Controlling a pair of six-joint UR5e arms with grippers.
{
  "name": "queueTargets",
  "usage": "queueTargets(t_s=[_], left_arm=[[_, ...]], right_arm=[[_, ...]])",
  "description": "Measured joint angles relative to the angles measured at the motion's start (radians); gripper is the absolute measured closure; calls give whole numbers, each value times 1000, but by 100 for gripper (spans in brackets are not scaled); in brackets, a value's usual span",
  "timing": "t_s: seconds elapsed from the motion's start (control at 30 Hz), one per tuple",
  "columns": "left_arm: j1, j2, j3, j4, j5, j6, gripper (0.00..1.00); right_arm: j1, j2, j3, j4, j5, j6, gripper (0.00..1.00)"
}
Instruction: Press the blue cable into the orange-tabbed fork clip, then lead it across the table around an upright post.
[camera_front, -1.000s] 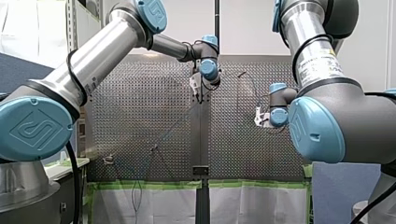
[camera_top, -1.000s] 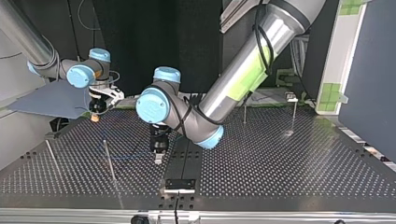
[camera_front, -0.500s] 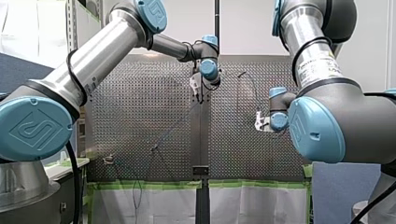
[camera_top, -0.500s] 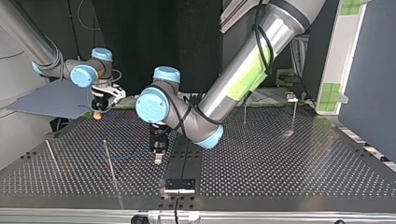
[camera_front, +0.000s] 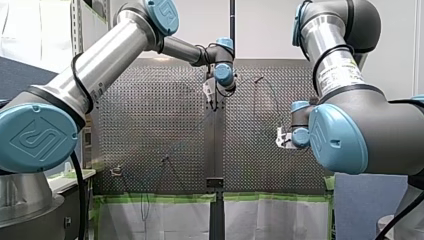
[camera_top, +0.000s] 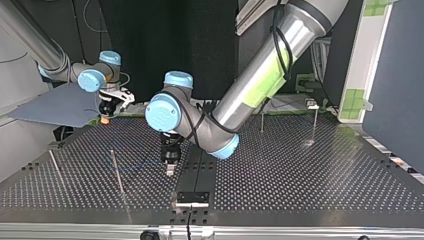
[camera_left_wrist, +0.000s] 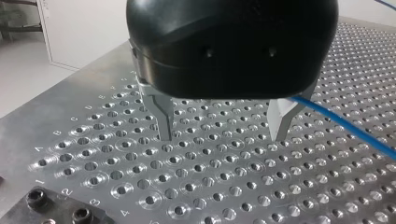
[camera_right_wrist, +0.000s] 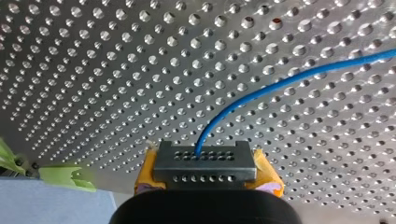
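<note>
Your right tool (camera_right_wrist: 204, 163) is clamped on the blue cable (camera_right_wrist: 280, 84); your left tool (camera_left_wrist: 222, 133) stands wide.
You see the cable leave between the yellow pads (camera_right_wrist: 268, 177) and curve off over the tabletop (camera_right_wrist: 93, 70); at the left tool it passes just beside one metal finger (camera_left_wrist: 281, 119).

- Perforated metal table (camera_top: 300, 170), holes in a regular grid; letters and numbers engraved along one edge (camera_left_wrist: 51, 140) in the left wrist view.
- Black strip (camera_top: 197, 170) running down the table's middle, ending in a black bracket (camera_top: 192, 197) at the top view's near edge.
- Black block with socket screws (camera_left_wrist: 56, 210) at a table corner.
- Green tape (camera_front: 160, 198) along the table's edge, with white sheeting (camera_front: 275, 220) hanging below.
- Grey-blue sheet (camera_top: 55, 107) at the top view's left.
- White panel with green squares (camera_top: 360, 60) at the top view's right.
</note>
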Motion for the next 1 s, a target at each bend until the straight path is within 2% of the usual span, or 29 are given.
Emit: queueTargets(t_s=[0.33, 0.67, 0.87, 1.0], left_arm=[[0, 0, 0, 0, -1, 1, 0], [3, 0, 0, 0, -6, 2, 0], [5, 0, 1, 0, -5, 4, 0], [6, 0, 1, 0, -4, 4, 0]], right_arm=[[-17, 56, 0, -25, 0, -10, 98], [-28, 111, 0, -49, 1, -11, 98], [-35, 158, 0, -78, 6, -4, 98], [-38, 169, 0, -96, 6, 4, 98]])
